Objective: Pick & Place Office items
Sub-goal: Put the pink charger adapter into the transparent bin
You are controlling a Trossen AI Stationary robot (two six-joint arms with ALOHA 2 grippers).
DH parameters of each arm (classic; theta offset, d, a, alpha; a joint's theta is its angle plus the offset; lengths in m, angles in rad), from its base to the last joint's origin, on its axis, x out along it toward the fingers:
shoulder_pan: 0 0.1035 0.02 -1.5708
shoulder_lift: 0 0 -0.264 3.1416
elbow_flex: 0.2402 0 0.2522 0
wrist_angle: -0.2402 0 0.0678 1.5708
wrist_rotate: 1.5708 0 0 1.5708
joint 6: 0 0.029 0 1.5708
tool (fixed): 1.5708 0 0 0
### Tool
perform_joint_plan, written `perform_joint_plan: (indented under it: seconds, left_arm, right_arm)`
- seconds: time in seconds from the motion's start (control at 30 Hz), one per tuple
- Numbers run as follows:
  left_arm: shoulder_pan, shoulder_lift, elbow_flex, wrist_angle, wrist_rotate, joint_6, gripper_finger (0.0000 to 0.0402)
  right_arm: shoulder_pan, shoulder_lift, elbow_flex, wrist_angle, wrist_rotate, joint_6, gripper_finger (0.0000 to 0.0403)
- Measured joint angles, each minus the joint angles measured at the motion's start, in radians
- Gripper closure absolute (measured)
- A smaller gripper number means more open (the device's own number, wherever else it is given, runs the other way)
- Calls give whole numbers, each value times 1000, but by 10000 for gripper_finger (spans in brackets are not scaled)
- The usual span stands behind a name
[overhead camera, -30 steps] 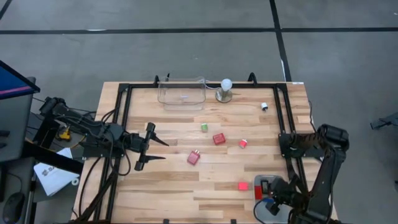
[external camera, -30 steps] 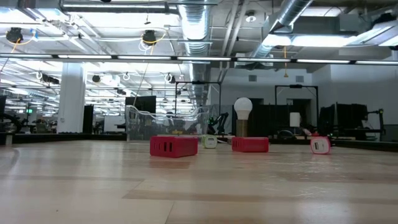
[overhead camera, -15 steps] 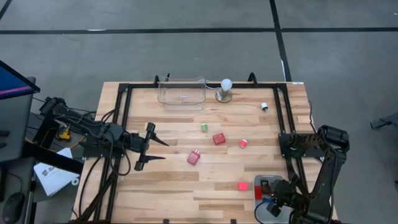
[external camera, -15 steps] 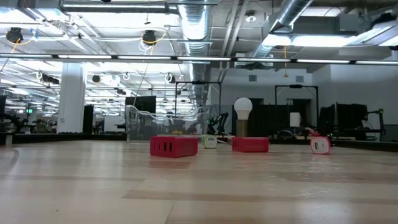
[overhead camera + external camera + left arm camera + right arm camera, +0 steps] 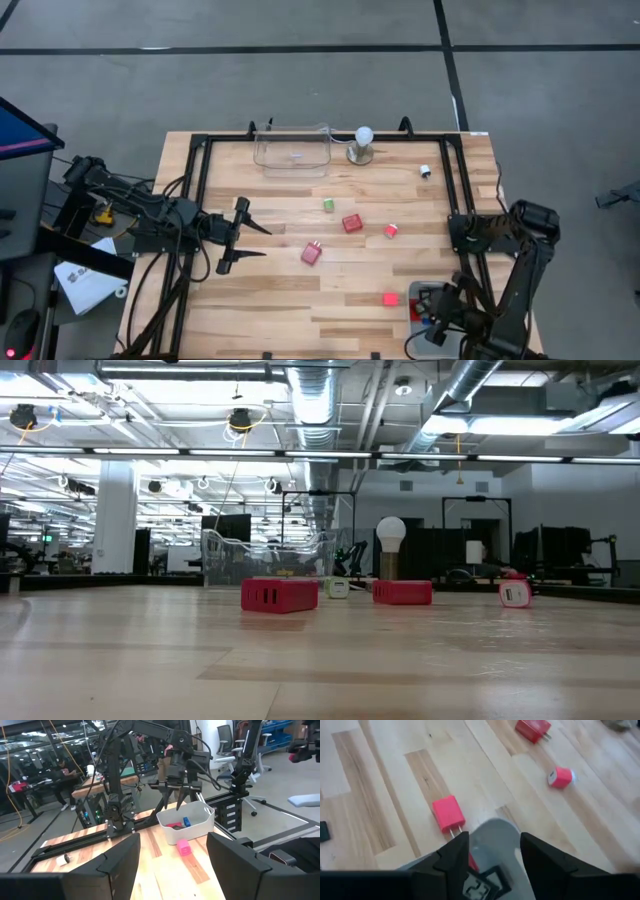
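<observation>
Office items lie scattered on the wooden table: a green block (image 5: 328,204), a red block (image 5: 351,223), a small pink piece (image 5: 391,230), a pink block (image 5: 312,253), a pink block (image 5: 390,298) and a black-and-white piece (image 5: 425,171). A white bin (image 5: 186,829) at the near right holds red and blue pieces. My right gripper (image 5: 427,308) hangs open just above this bin, its fingers pointing down (image 5: 495,851). My left gripper (image 5: 266,243) is open and empty at the table's left, above the wood.
A clear plastic container (image 5: 292,150) and a white ball on a round metal base (image 5: 362,145) stand at the far edge. A black metal frame (image 5: 195,200) runs around the table. The pink block (image 5: 449,813) with prongs lies just beside the bin.
My right gripper has shifted slightly over the white bin and now covers more of the red and blue pieces in it. Nothing else has moved.
</observation>
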Motion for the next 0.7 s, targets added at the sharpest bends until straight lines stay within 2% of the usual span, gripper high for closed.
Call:
perform_joint_plan:
  seconds: [0.2, 0.33, 0.5, 0.7]
  left_arm:
    - [0, 0, 0, 15, 0, 0, 175]
    - [0, 0, 0, 14, 3, 0, 175]
    - [0, 0, 0, 14, 5, 0, 175]
    - [0, 0, 0, 13, 7, 0, 175]
  right_arm:
    - [-92, -49, 0, 101, 31, -229, 230]
    - [-169, -92, 0, 238, 43, -483, 221]
    - [-277, -136, 0, 337, -85, -755, 205]
    - [-379, -148, -1, 258, -206, -857, 193]
